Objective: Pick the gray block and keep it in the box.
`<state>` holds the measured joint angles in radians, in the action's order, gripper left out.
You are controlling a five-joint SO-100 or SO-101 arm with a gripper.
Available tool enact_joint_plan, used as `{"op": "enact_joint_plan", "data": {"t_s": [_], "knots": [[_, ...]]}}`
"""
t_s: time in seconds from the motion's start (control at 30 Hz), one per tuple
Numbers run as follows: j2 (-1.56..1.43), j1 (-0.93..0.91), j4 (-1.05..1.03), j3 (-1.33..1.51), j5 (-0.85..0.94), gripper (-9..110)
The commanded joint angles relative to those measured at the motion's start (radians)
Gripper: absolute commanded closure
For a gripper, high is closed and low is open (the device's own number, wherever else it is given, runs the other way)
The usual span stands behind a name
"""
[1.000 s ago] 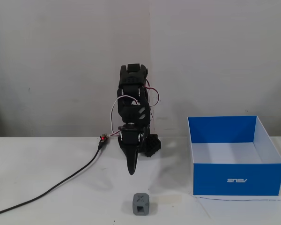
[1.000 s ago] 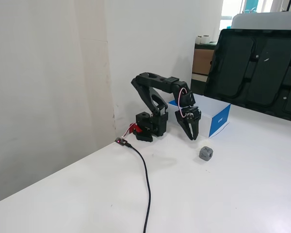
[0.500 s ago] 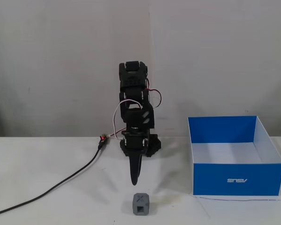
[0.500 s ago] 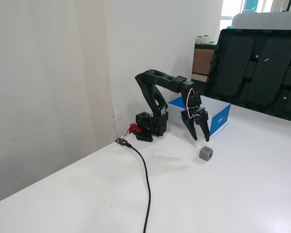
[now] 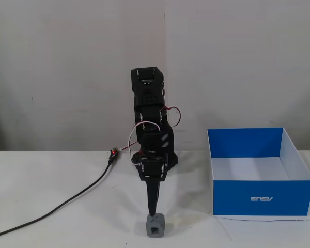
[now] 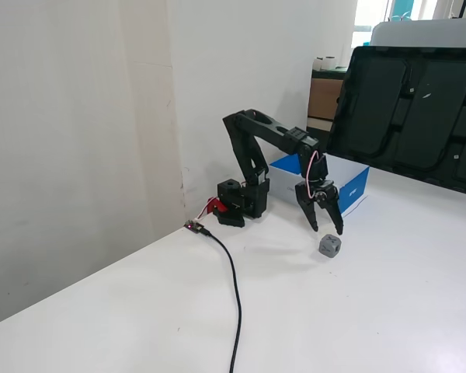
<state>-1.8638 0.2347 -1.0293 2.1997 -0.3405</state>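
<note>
White table, white wall — black cable, dark trays.

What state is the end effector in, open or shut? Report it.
Open. In a fixed view the end effector has its two fingers spread, hanging just above the gray block, not gripping it.

Bright even light, soft shadows, sharp

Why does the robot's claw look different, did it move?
Yes. The claw reached out from the arm's base and lowered toward the gray block, which stayed put; its tips now hang open just above it.
</note>
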Motion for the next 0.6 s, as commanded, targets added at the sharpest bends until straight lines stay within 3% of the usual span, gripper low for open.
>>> {"op": "enact_joint_plan", "data": {"t_s": [0.0, 0.57], "knots": [[0.038, -0.003, 0.031, -0.089, -0.011, 77], [0.213, 0.012, 0.11, -0.132, -0.011, 76]]}}
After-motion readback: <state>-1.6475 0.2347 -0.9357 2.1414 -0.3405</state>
